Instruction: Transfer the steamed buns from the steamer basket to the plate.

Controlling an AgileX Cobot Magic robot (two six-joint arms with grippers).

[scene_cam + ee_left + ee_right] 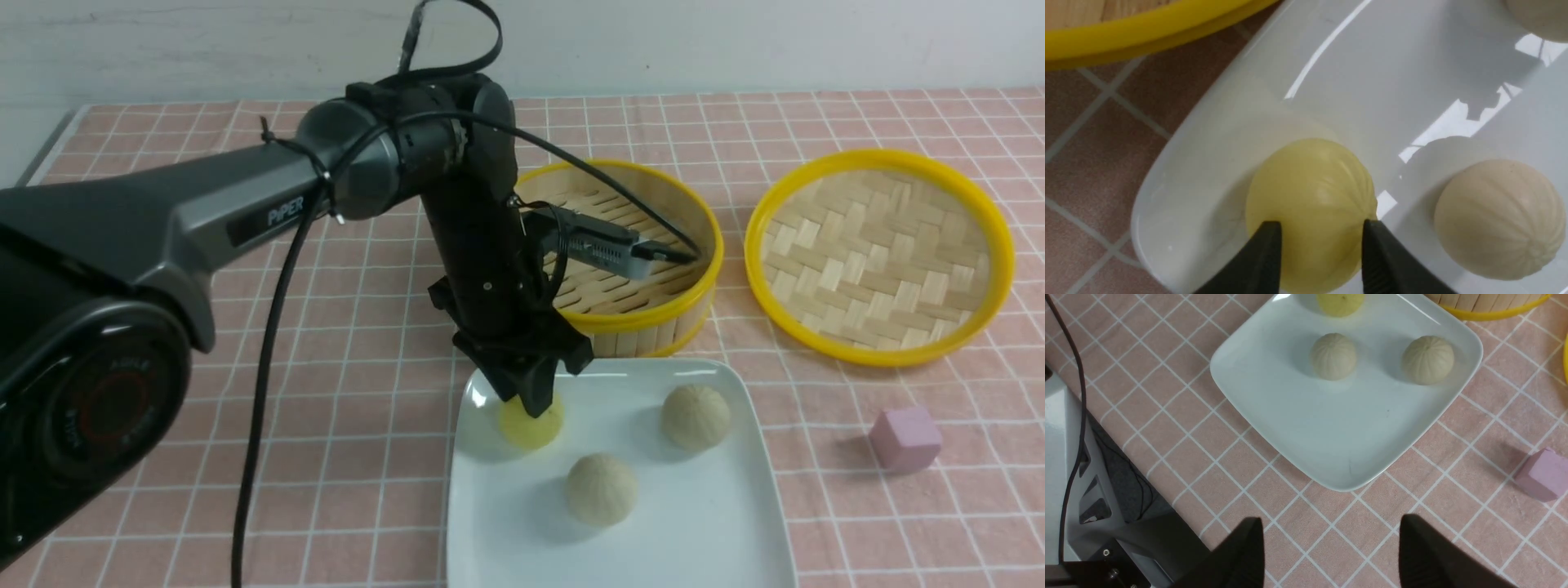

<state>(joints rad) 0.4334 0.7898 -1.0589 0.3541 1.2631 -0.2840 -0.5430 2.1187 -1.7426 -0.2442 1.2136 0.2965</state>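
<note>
Right gripper (1331,520), nearest the robot: jaws spread wide, nothing between them, hanging above the checked surface (367,408) at the 6 o'clock side of the plate (702,523). It appears parked there to leave the working area free.

On the plate, taking 12 o'clock as away from the robot: near beige bun (601,488) close to the middle, far beige bun (695,416) towards 2 o'clock, the two well apart. The spacing likely leaves the jaws room on each descent. A pink cube (904,438) lies on the surface at the plate's 3 o'clock, no part of the task.

Yellow bun (1310,192) sits on the plate towards 10 o'clock, near the corner. The left gripper (1322,223) points straight down over it, jaws part-way apart and astride it. Whether the pads press on it or stand just clear cannot be told.

Steamer basket (653,322), at the plate's 12 o'clock and just beside its rim, shows only bare slats. The arm hides part of its floor. Its lid (882,253) lies upturned at the basket's 3 o'clock.

With all three buns on the plate, the task seems nearly complete. What remains is a clean release and a vertical lift, since the round bun could roll if dragged.
</note>
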